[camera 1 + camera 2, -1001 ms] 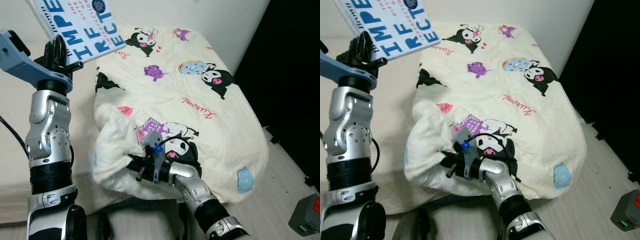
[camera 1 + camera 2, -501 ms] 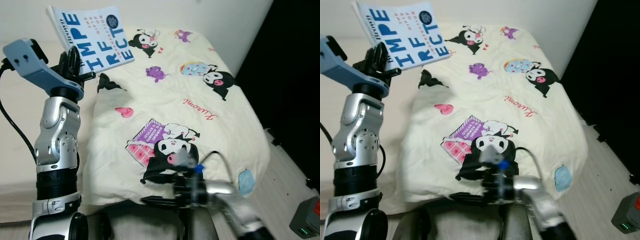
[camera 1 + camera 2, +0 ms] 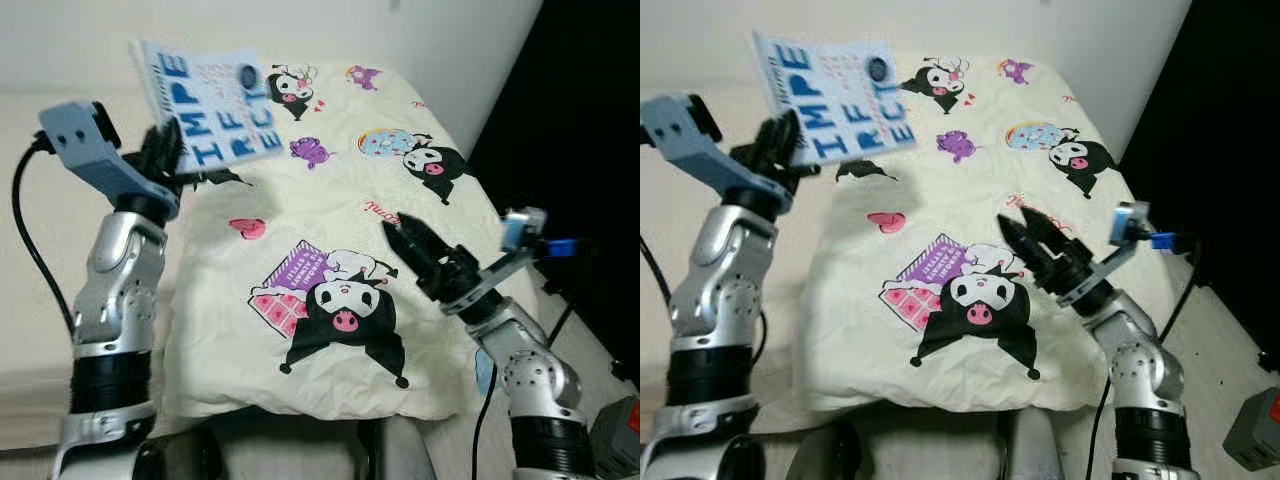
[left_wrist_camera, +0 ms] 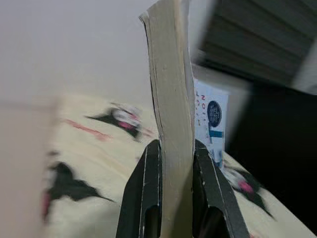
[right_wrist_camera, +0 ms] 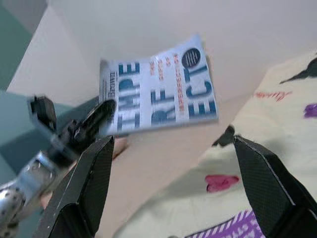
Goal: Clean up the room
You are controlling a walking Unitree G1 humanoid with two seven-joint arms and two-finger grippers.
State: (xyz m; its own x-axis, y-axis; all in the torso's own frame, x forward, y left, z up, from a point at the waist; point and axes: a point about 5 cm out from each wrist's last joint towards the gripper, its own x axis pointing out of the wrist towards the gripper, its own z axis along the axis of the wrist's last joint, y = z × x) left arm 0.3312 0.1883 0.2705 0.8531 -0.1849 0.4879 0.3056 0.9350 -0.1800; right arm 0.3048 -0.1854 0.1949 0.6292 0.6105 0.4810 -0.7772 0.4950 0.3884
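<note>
In the eye views the left gripper (image 3: 165,150) is clamped on the lower edge of a book (image 3: 213,107) with blue cover lettering, held up above the far-left part of the cream cartoon-print blanket (image 3: 330,240), while the right gripper (image 3: 418,247) hovers over the blanket's right half with its fingers spread apart, holding nothing. The left wrist view shows both black fingers (image 4: 143,193) pressed flat against the book's page block (image 4: 171,119) — no gap either side. The right wrist view looks between widely parted fingers (image 5: 91,183) toward the book cover (image 5: 158,91) and the far arm gripping it — open blanket (image 5: 257,163) lies below.
</note>
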